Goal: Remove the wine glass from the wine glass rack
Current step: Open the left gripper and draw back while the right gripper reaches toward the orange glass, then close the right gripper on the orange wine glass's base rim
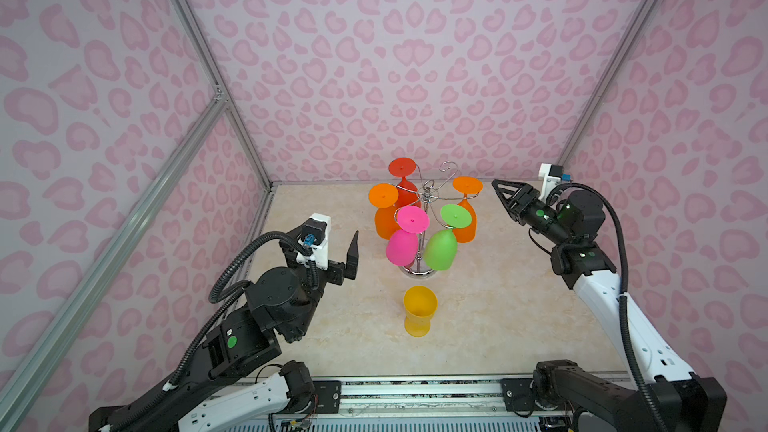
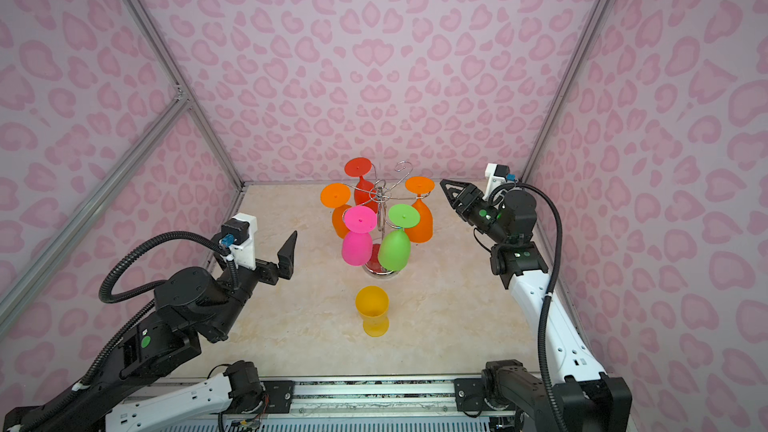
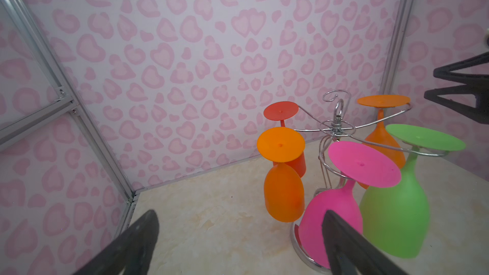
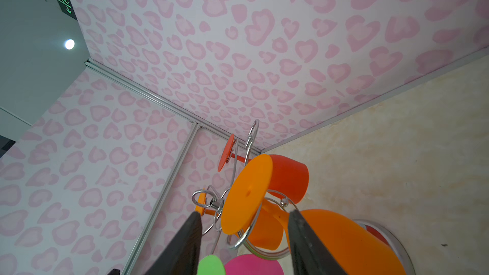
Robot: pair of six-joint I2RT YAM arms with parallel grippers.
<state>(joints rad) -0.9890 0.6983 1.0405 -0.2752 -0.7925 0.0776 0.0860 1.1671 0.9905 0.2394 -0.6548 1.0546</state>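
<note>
On the pale marble tabletop [image 1: 498, 317] we see the wine glass rack [image 1: 428, 195] standing mid-back, five coloured glasses [image 1: 401, 247] hung upside down on it. A yellow wine glass [image 1: 419, 313] stands upright just before it. Our left gripper [image 3: 239, 216] and right gripper [image 4: 244, 212] flank the rack, jaws apart and empty

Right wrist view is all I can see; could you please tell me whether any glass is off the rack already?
Observer: Yes, a yellow glass stands upright on the table, in front of the rack and apart from it.
Operator: Thank you. Where is the left tool?
Observer: The left tool is left of the pink glass, open and empty.
Operator: How many glasses hang on the rack?
Observer: Five: a red glass, the pink one, a green glass, a left orange glass and a right orange glass.
</note>
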